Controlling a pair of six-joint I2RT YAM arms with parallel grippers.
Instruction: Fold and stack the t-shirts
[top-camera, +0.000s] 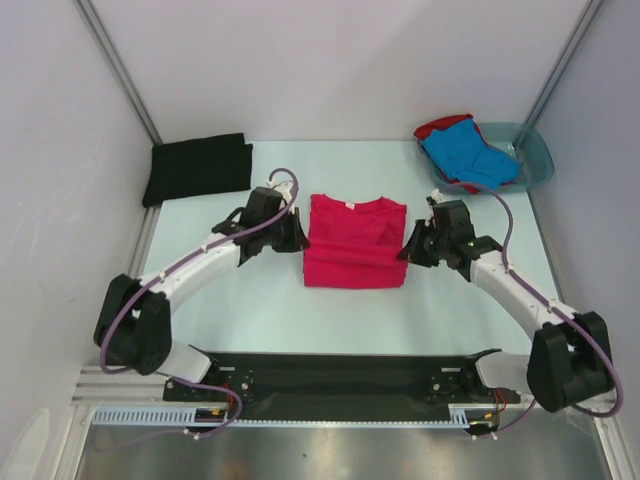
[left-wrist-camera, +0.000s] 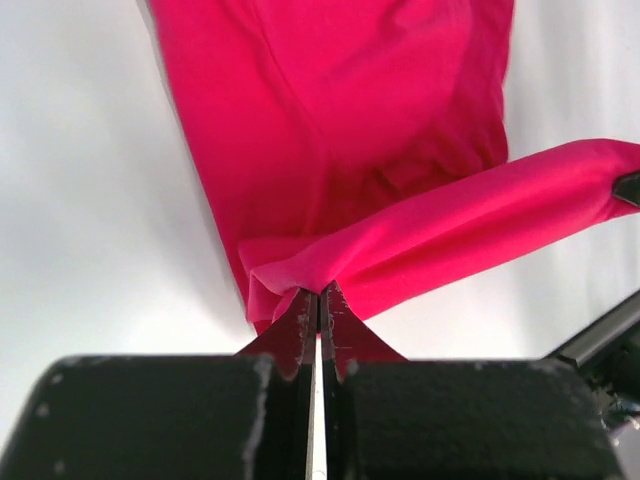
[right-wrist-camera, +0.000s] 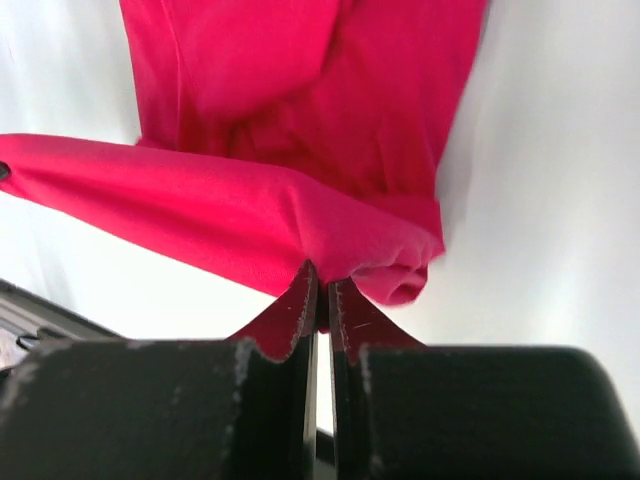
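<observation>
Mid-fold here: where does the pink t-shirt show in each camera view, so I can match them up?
Top external: pink t-shirt mid-table, between the left gripper and right gripper.
Left wrist: pink t-shirt fills the upper centre, its corner pinched in the shut fingers.
Right wrist: pink t-shirt fills the upper centre, its corner pinched likewise.
Shared landmark: the hem fold stretched between both grippers.

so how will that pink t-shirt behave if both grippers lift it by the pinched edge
Probably floppy: the pink t-shirt bunches and creases where the left gripper and right gripper pinch it. Likely light, thin cloth; it should sag between them.
</observation>
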